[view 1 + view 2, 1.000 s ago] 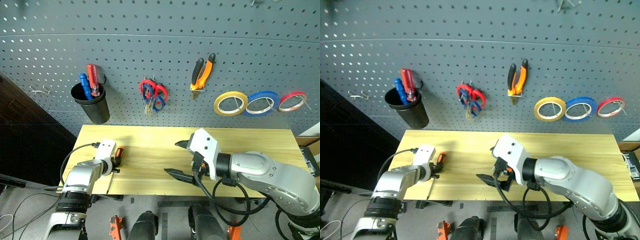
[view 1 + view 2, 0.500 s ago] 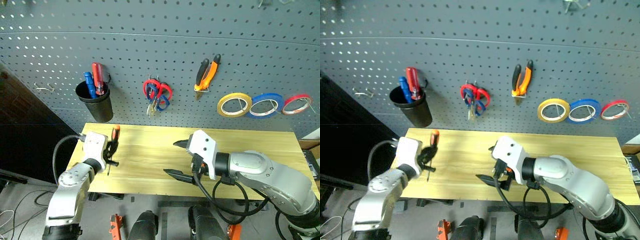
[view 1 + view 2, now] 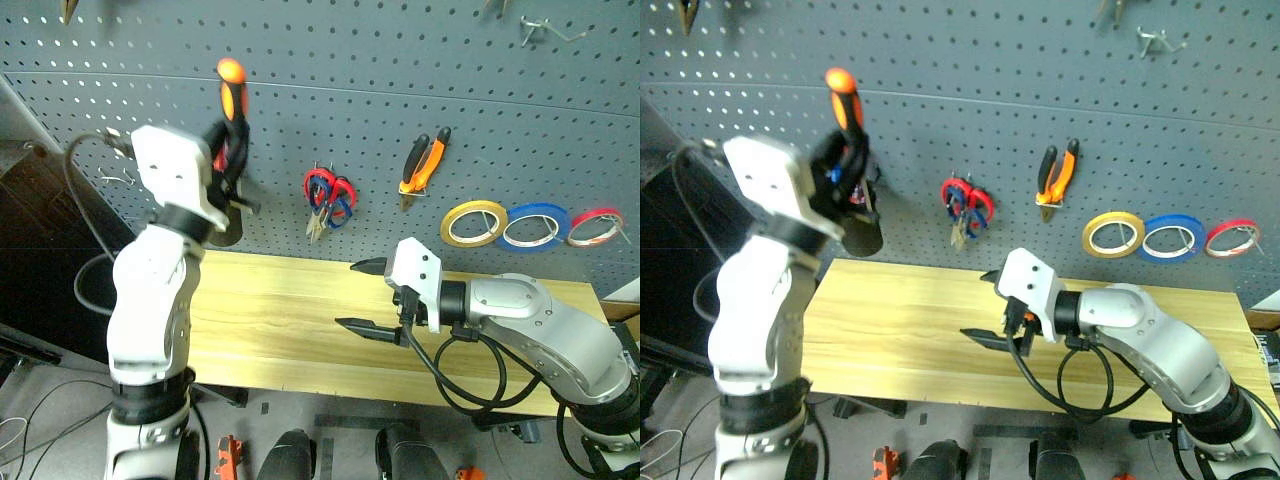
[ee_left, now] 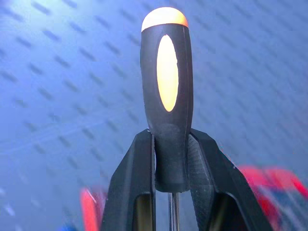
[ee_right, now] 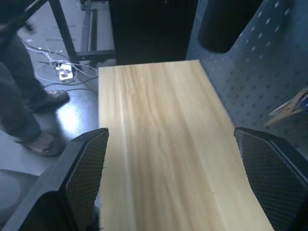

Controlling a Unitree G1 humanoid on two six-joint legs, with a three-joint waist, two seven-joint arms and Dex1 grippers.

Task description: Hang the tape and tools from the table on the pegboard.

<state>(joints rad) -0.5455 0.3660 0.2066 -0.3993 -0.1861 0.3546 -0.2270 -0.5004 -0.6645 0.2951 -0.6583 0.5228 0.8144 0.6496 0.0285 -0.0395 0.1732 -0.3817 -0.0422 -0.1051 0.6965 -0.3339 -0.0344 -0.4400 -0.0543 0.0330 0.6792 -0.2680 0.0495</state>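
My left gripper [image 3: 231,148] is shut on the orange-and-black handle of the slim screwdriver [image 3: 231,92]. It holds the tool upright and high in front of the dark grey pegboard [image 3: 400,80], orange cap up. In the left wrist view the black fingers [image 4: 137,183] clamp the lower handle [image 4: 166,96]. My right gripper [image 3: 350,294] hangs open and empty over the middle of the pale wooden table [image 3: 270,330]. On the pegboard hang the blue-handled scissors [image 3: 340,210], the pliers [image 3: 422,165] and the yellow tape [image 3: 473,222].
Red-handled scissors [image 3: 322,185] share the hook with the blue pair. Blue tape [image 3: 530,225] and red tape [image 3: 593,225] hang right of the yellow ring. A black cup [image 3: 862,232] sits on the board behind my left arm. A person's legs [image 5: 19,96] stand beside the table's front edge.
My left arm has lifted the screwdriver off the table and swung it up in front of the pegboard, turning it upright. The right gripper has stayed open over the table.
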